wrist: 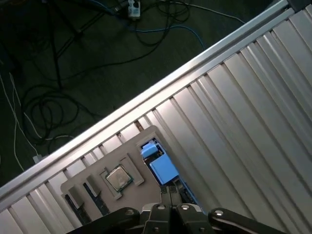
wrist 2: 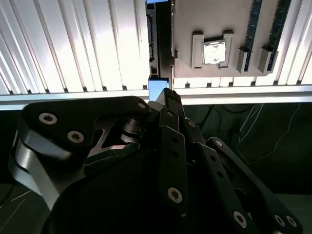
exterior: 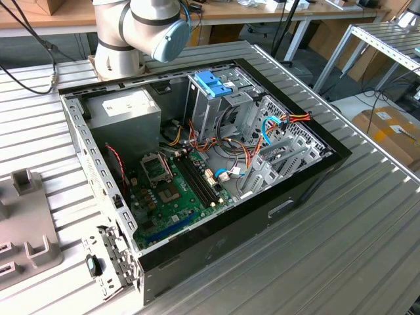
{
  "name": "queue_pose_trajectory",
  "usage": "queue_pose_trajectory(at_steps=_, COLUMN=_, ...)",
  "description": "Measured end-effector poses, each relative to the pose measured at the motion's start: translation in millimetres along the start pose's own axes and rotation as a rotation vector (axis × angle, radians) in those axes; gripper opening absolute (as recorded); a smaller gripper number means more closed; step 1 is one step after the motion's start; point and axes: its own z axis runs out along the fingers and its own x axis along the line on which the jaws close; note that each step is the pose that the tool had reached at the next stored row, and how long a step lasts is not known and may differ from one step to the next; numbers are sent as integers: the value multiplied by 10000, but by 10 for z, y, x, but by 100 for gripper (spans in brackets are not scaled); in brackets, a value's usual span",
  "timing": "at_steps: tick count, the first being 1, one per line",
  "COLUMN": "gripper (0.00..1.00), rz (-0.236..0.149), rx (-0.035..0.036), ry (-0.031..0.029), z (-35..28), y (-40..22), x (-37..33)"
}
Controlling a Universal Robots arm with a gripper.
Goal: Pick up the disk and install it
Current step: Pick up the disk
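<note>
**The disk at its holder, gripper above it.** The disk (wrist: 160, 165) (wrist 2: 161, 44) stands on edge at the side of the grey holder plate (wrist: 131, 146) (wrist 2: 204, 19). From above it shows as a thin dark strip with light-blue carrier rails at its ends. It seems to rest in its seat on the plate, level with it and not lifted.

The gripper (wrist: 170, 192) (wrist 2: 168, 97) hovers well above one end of the disk, right over the light-blue rail at the plate's edge. It is shut, and not clamped on the disk.

On the plate, beside the disk, lie a square processor chip (wrist: 118, 179) (wrist 2: 213, 52) and memory sticks (wrist: 92, 200) in their own recesses. The plate lies on the ribbed metal worktop (wrist: 234, 97) (wrist 2: 73, 44), close to the worktop's edge. Beyond that edge is the dark floor with loose cables (wrist: 73, 73).

In the exterior view, a similar grey plate (exterior: 26, 223), probably the same one, lies on the worktop. The open computer case (exterior: 216, 243) is to the exterior view's right of this plate. Inside the case rises a tall metal cage topped by a blue bracket (exterior: 213, 84).

Progress, as judged: the approach to the disk is not finished, and the lift, the carry to the case and the installation are all undone.
</note>
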Motion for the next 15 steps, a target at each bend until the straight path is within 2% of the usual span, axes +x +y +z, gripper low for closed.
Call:
queue_pose_trajectory(at_steps=11, gripper=11, rz=-2333, rx=-58, ry=99, z=1, y=0, x=0)
queue_pose_trajectory(at_steps=12, gripper=11, rz=-2735, rx=-68, ry=116, z=1, y=0, x=0)
queue_pose_trajectory(at_steps=13, gripper=11, rz=-2913, rx=-73, ry=124, z=1, y=0, x=0)
queue_pose_trajectory(at_steps=15, gripper=11, rz=-3001, rx=-75, ry=127, z=1, y=0, x=0)
